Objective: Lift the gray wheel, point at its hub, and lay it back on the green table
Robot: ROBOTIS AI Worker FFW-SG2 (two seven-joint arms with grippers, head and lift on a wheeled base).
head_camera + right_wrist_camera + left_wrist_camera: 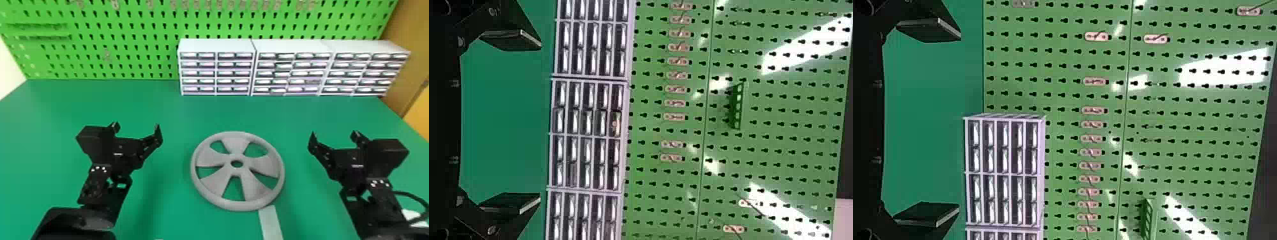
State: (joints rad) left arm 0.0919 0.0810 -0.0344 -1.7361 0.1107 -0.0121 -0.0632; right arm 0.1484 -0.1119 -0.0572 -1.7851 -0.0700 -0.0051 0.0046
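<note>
Gray wheel (225,163): laid flat on the green desk (172,204), not being held.
Hub (237,170): seen in the wheel's middle, not being pointed at.
Left fingers (156,138): spread wide, nothing held, at 10 o'clock from the wheel.
Right fingers (313,143): spread wide, nothing held, at 2 o'clock.
Wheel job: cannot be told if it is all done or not begun; if not begun, lifting, pointing and laying back are left.
</note>
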